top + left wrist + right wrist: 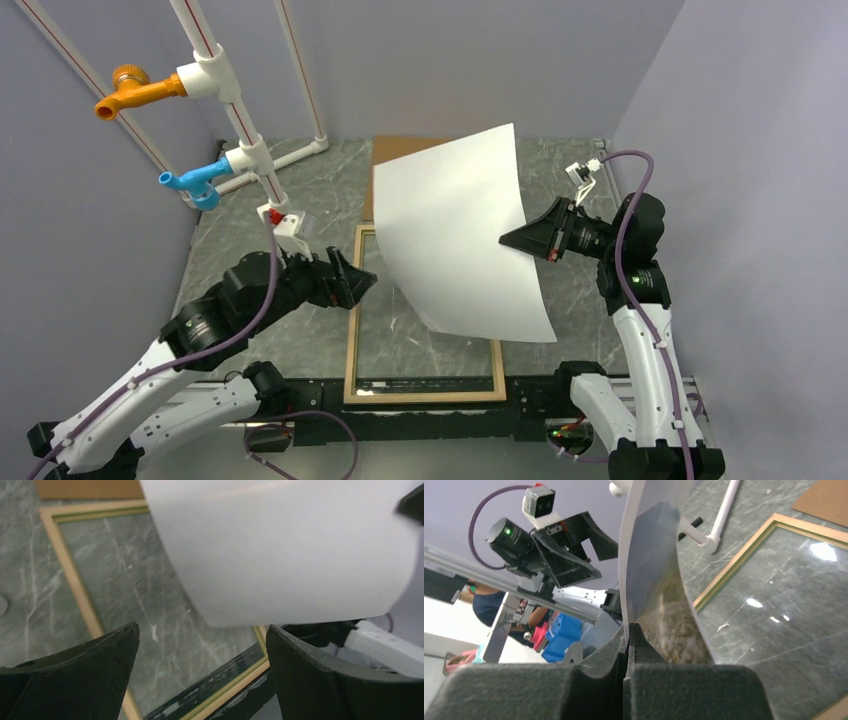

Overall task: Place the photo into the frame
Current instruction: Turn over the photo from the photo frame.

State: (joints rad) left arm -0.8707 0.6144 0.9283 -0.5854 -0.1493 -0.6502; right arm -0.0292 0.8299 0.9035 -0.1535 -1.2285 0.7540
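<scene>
The photo (455,235) hangs in the air over the frame, white back up and curved. My right gripper (508,240) is shut on its right edge. In the right wrist view the sheet (651,580) runs edge-on out of the closed jaws, its meadow print facing right. The frame (352,330) lies flat on the table, pale wood edge up, with clear glass showing the marble below. My left gripper (368,282) is open and empty over the frame's left rail. In the left wrist view the photo (290,550) hangs above the frame (75,580).
A brown backing board (400,150) lies behind the frame, partly hidden by the photo. A white pipe rack (235,120) with orange and blue fittings stands at the back left. Grey walls close in the table.
</scene>
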